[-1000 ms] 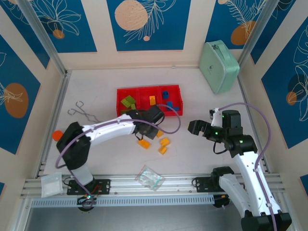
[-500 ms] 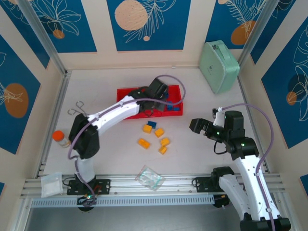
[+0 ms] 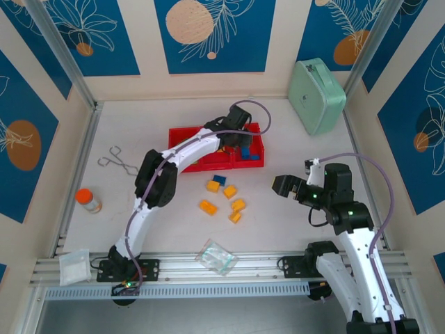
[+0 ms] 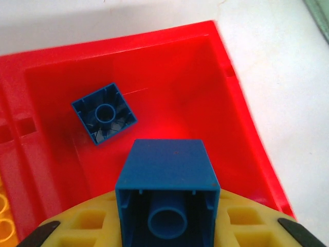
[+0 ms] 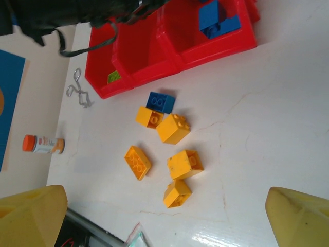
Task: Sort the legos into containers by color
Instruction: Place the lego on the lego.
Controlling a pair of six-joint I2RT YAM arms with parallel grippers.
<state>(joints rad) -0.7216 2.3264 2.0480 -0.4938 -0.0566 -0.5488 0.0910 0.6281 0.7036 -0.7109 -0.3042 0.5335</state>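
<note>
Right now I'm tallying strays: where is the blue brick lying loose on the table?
In the top view, the blue brick lies centrally, just in front of the red bins, right beside the nearest orange-yellow brick of the loose cluster.

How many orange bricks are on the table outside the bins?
5 orange bricks, before the bins: one beside the blue brick, one right of it, three nearer the arms.

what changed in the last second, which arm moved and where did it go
The left arm swung from the orange bricks on the table out over the red bins; the left gripper is now above the right-hand bin, shut on a blue brick. The right gripper stayed open, barely shifting. Those bricks and the mint case did not move.
</note>
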